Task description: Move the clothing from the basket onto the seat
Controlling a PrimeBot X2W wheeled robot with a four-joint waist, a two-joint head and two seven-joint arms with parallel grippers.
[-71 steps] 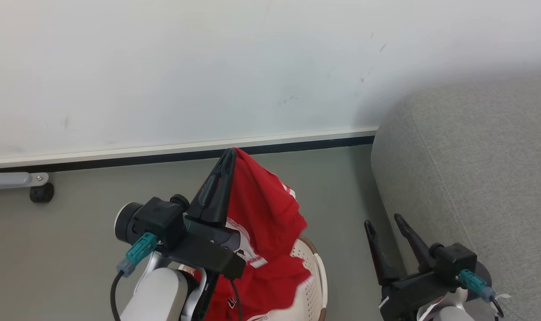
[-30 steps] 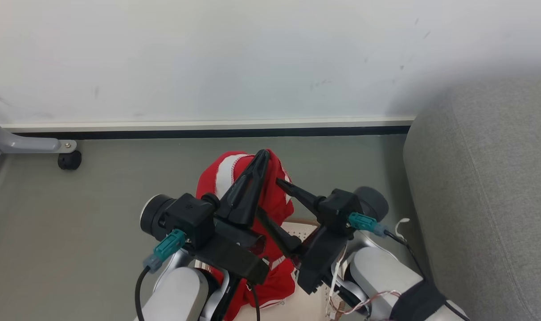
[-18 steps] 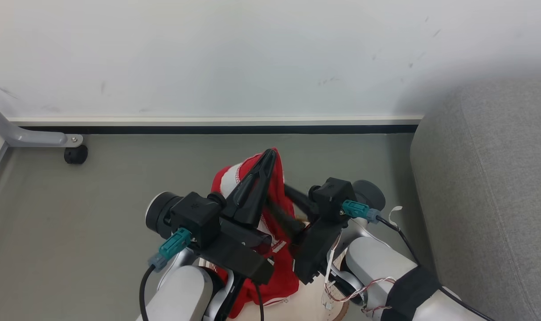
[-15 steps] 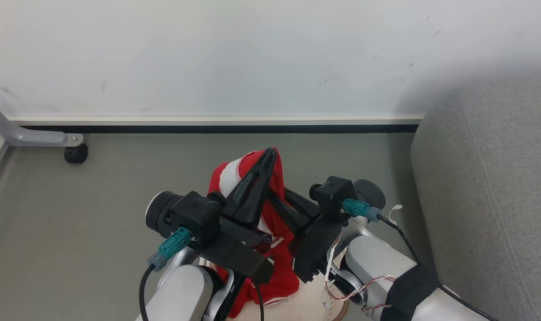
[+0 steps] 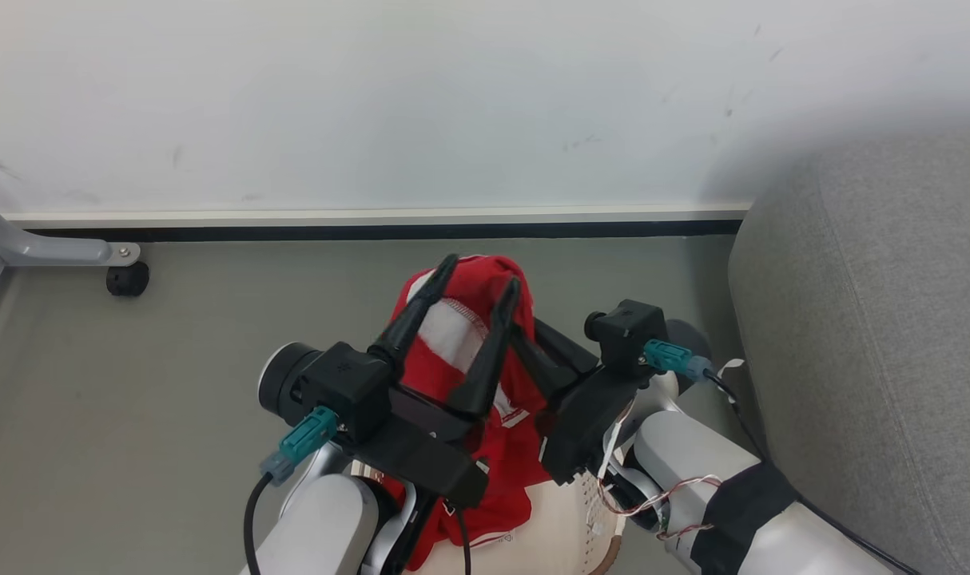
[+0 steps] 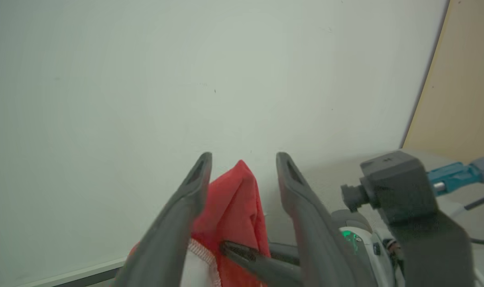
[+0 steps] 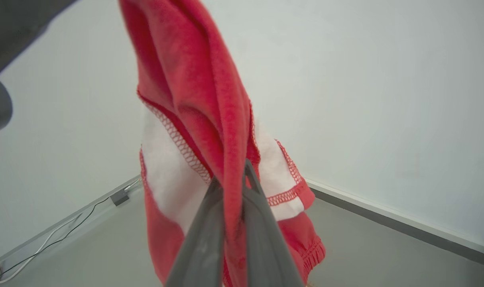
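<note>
Above the cream-white perforated plastic basket (image 5: 561, 523), the bright red garment with white panel and trim (image 5: 510, 455) hangs lifted, its lower folds dropping toward the basket mouth. I cannot tell whether the hem is clear of the rim. It is not yet on the large grey upholstered seat cushion (image 5: 868, 319), which stands well apart to the right.

Left end effector (image 5: 481, 273): fingers spread wide, cloth between them and brushing one finger, not clamped. Right end effector (image 7: 231, 171): closed on a thin fold of the red fabric, so the whole load hangs on that one pinch.

Risks, as judged:
- The fold slips from the narrow pinch if the arm swings fast, and the garment drops to the grey floor (image 5: 173, 383).
- Cloth catches on the spread left fingers as the right arm pulls away. Back the left out first.
- A trailing hem hooks the basket rim and drags or tips the basket.
- Loose wires on the right forearm (image 5: 653, 511) tangle in the fabric.

Count: one garment, one basket, one seat cushion, two end effectors — plus one black castor (image 5: 123, 279) by the wall.
</note>
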